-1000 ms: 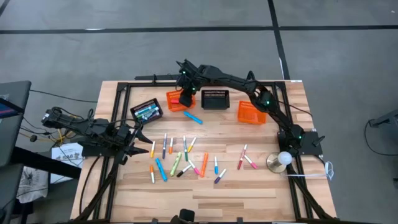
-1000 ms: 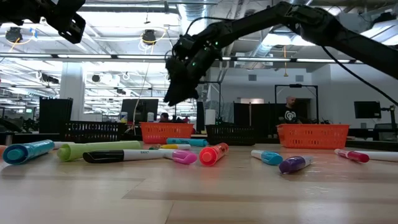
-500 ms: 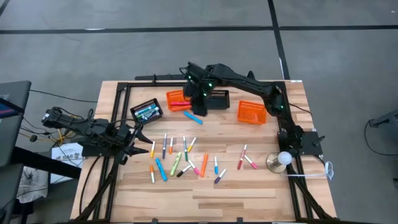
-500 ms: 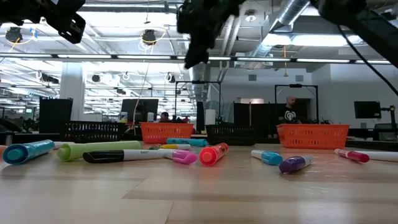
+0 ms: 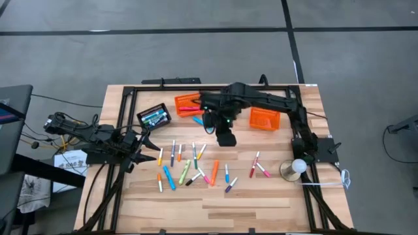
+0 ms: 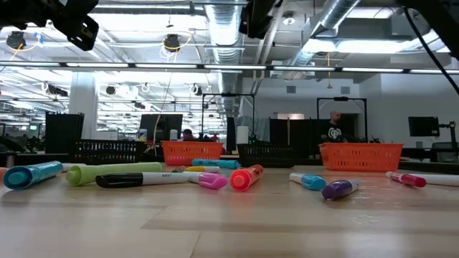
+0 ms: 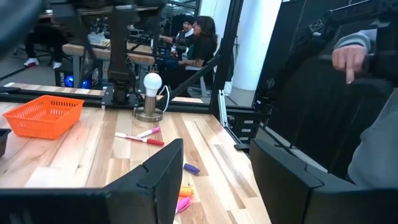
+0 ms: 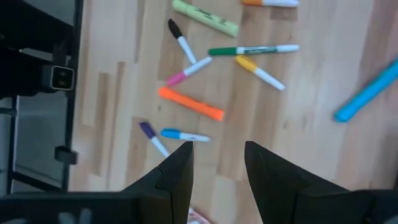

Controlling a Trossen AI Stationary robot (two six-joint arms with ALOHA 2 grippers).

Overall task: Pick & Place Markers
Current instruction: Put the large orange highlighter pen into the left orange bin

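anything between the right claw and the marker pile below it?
Bare wood only. In the high view the right claw hangs apart from the nearest markers, with nothing in between.

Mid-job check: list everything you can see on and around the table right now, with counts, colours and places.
markers: roughly twenty, mixed colours, scattered across the table's middle; one light blue lies apart near the baskets
orange baskets: two, far side; one holds markers
black baskets: two, one far left, holding markers, one empty between the orange baskets
lamp: one white bulb on a round base, right edge
people: seated in the room beyond the table
left gripper: fingers open, empty, left edge
right gripper: fingers open, empty, above the middle
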